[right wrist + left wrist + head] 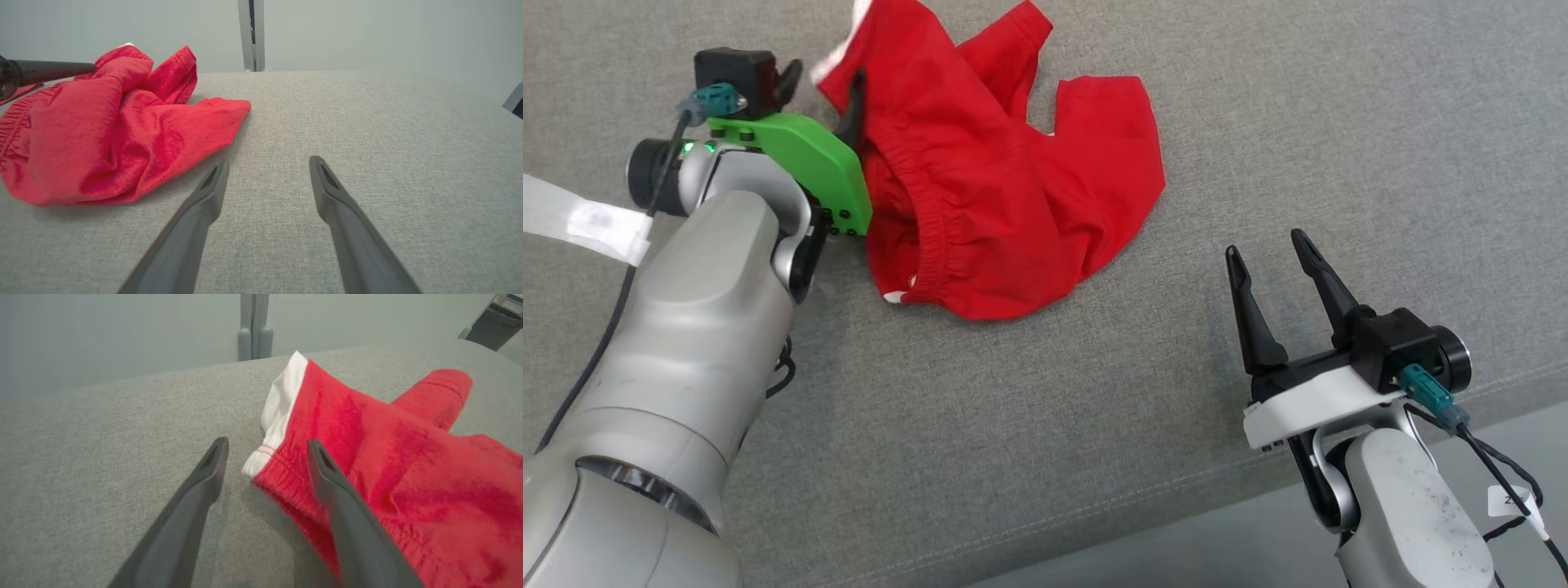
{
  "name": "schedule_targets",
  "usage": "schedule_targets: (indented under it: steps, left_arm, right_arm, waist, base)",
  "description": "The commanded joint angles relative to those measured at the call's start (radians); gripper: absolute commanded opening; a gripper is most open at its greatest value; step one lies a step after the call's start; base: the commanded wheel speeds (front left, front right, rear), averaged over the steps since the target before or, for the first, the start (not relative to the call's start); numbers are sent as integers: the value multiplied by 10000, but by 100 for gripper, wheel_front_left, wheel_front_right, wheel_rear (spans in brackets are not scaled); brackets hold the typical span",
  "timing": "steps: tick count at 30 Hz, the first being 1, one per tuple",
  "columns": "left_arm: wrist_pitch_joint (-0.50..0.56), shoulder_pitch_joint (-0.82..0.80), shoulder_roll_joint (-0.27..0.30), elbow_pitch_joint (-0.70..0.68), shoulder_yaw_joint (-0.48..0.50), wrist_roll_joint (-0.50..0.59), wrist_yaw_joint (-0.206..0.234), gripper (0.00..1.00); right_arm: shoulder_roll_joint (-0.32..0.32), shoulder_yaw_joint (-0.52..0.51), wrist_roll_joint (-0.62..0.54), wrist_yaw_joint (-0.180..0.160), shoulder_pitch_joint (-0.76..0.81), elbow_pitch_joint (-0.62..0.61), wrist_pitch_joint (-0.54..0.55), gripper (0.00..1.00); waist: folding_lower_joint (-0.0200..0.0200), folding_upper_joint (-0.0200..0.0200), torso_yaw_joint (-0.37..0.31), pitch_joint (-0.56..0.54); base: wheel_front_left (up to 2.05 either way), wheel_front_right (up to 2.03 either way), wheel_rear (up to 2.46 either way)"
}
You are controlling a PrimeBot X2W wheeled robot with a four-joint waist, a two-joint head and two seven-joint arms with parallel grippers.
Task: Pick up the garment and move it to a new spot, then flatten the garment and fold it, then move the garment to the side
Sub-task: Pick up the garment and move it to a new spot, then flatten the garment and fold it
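Note:
The garment [996, 188] is a crumpled red heap with a gathered hem and a white panel, lying on the grey fabric surface [1029, 425] at the upper middle. My left gripper [821, 94] is open at the heap's left edge. In the left wrist view the white striped corner [282, 404] lies between the left gripper's [267, 442] spread fingers, and the right-hand finger [347, 514] rests over red cloth. My right gripper [1266, 245] stands open and empty to the right of the garment [106, 134], over bare fabric, its fingers [204, 204] well apart.
A strip of white tape [580, 220] crosses the left edge of the head view. The surface's front edge [1258, 482] runs along the lower right, with pale floor beyond. A grey upright post [253, 326] stands past the far edge.

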Motion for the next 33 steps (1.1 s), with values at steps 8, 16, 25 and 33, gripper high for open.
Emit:
schedule_targets:
  steps: [8, 16, 25, 33]
  left_arm:
    - [-237, -108, 20, 292, 313, -259, 1, 100]
    - [-320, 756, -364, -884, 463, 221, 64, 100]
    - [-304, 3724, -350, -3508, 514, 1094, -66, 100]
    - [71, 4834, 176, -4356, -198, 1441, -69, 100]
  right_arm:
    - [-23, -499, -325, -3, 115, -1, -41, 100]
    - [-26, -1044, -573, -3, 550, 9, -41, 100]
    - [-27, -1309, -752, -3, 1142, 102, -41, 100]
    - [-27, -1148, -632, -3, 1147, 115, -41, 100]
  waist:
    - [0, 0, 407, -93]
    - [0, 0, 1314, -833]
    - [0, 0, 2038, -1755]
    - [0, 0, 1841, -1936]
  base:
    - [0, 0, 0]
    - [0, 0, 0]
    - [0, 0, 0]
    - [0, 0, 0]
